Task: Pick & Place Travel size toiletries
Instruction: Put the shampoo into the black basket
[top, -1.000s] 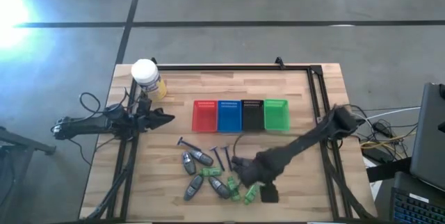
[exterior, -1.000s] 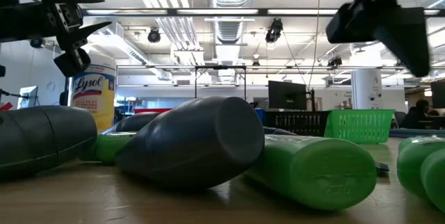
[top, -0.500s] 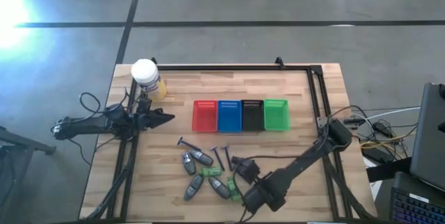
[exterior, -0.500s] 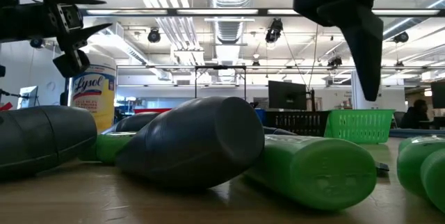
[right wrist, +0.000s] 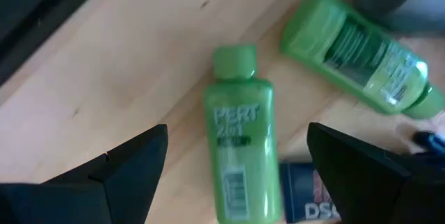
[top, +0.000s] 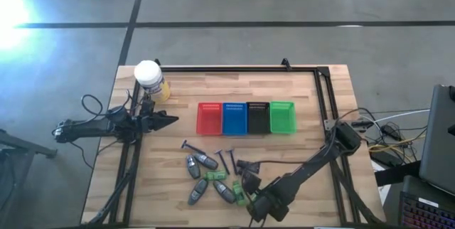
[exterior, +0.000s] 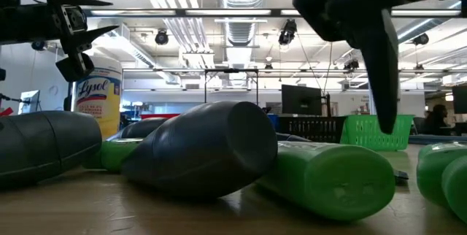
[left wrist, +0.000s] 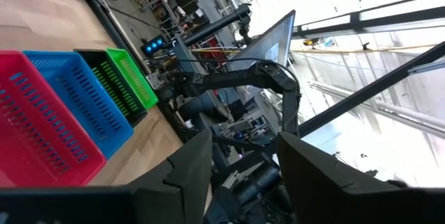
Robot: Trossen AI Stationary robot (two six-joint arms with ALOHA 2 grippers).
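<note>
R gripper has moved a little since half a sec ago: it sat slightly further in beside the pile, now it's a little closer to the near table edge, right above the green bottles, fingers spread wide w/ nothing between them. A sec ago it was higher up the table among the toiletries. In the low view its dark finger now hangs lower, and closer to the camera, than before. Straight under it lies a green bottle marked PERT, flat on the wood, cap pointing away from the wrist; a second green bottle lies tilted just beyond one finger, and a dark blue packet touches the first bottle's side, mostly cut off. Rest of the toiletries: grey tubes and purple razors sit in a loose pile next to the gripper; no item is in the baskets. L gripper hasn't shifted, hovering well off from the pile near the yellow jar, fingers part-way apart, empty. Hard to make out: R gripper itself is a dark blob from above, hiding part of the pile; the low view shows only a big grey tube and green ones up close, blocking the rest.
</note>
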